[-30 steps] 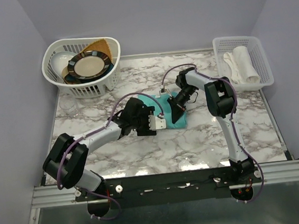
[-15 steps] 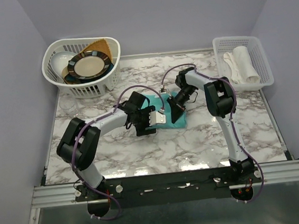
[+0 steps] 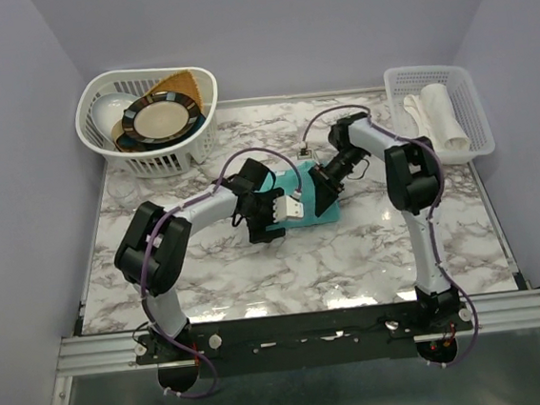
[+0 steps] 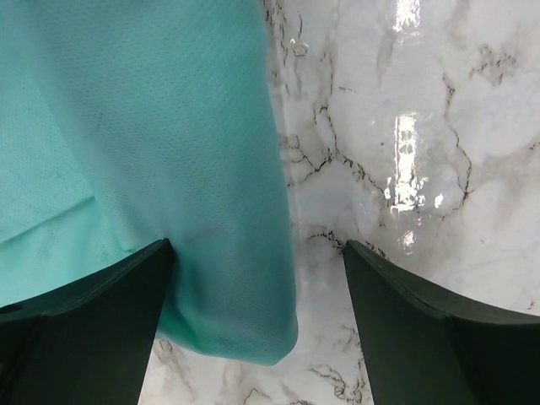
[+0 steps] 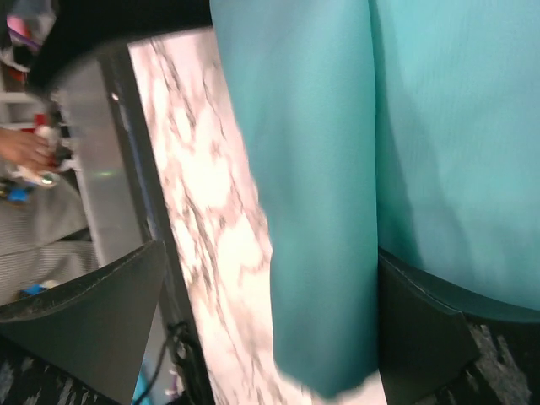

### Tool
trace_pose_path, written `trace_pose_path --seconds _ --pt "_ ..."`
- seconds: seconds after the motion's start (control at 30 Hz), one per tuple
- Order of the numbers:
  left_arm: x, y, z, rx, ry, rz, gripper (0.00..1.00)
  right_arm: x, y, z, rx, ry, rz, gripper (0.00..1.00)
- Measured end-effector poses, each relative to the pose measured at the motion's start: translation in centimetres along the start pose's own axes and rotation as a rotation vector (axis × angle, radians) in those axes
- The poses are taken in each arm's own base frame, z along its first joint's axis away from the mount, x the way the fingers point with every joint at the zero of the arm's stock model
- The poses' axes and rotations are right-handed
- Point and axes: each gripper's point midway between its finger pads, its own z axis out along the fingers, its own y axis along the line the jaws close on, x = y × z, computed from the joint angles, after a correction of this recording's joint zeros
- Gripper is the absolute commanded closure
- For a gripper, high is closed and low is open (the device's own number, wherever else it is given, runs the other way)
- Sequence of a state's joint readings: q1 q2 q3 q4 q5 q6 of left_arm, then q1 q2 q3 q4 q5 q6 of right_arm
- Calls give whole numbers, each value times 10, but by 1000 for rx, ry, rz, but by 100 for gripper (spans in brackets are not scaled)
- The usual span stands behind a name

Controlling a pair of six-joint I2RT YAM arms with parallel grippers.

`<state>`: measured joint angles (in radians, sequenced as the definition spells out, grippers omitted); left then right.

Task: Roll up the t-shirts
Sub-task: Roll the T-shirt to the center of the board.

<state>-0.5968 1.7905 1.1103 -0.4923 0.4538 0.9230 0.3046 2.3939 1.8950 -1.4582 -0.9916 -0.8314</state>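
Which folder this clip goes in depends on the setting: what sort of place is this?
Probably a robot lab cell staged for household chores: a marble-patterned table boxed in by plain walls, a teal t-shirt on it, and a white basket of plates at a back corner.

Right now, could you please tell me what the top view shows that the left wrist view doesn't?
Only top: the right gripper, the dish basket, the tray holding white cloth. Only left wrist: the shirt's mesh weave, and its edge lying between the left gripper's open fingers. Both: the teal shirt on the marble table.
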Motion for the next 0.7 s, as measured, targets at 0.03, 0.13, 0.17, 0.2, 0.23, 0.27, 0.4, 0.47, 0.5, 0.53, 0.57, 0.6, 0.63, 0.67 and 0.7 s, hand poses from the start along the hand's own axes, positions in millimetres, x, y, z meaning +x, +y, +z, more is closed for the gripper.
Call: trace_pose_path --seconds 0.03,0.13,0.17,0.2,0.23,0.27,0.4,0.47,0.5,0.53,0.57,0.6,0.63,0.67,0.7 --pt "0 0 0 2 1 -1 9 3 -1 -7 36 -5 -41 1" --pt "1 1 -1 10 2 -10 9 17 12 -30 124 -17 -103 0" --pt "1 1 -1 14 4 -14 9 19 19 -36 155 -30 -139 0" --pt "1 3 -2 24 5 -26 9 23 20 -41 195 -39 -174 0" --pt "1 6 -3 31 4 -39 9 32 30 -49 264 -60 -240 0" --pt "2 8 -3 33 4 -47 9 36 37 -54 307 -80 -297 0" --pt "2 17 -5 65 -9 -106 8 51 49 -55 558 -127 -647 0" --pt "3 15 -6 80 -15 -121 2 58 45 -42 626 -112 -797 0" --pt "4 13 -7 89 -15 -130 2 52 41 -44 659 -116 -849 0" --pt "4 11 -8 100 -18 -140 2 59 35 -29 657 -84 -900 0" --pt "4 9 -8 106 -17 -144 1 60 31 -23 662 -68 -931 0" --pt "3 8 -8 109 -19 -146 1 58 28 -19 670 -61 -959 0" --pt "3 7 -9 117 -21 -153 2 55 27 -15 678 -57 -1002 0" --pt "3 6 -9 121 -20 -156 2 48 27 -11 697 -57 -1067 0" --pt "2 5 -9 126 -21 -161 2 44 27 -8 710 -61 -1105 0"
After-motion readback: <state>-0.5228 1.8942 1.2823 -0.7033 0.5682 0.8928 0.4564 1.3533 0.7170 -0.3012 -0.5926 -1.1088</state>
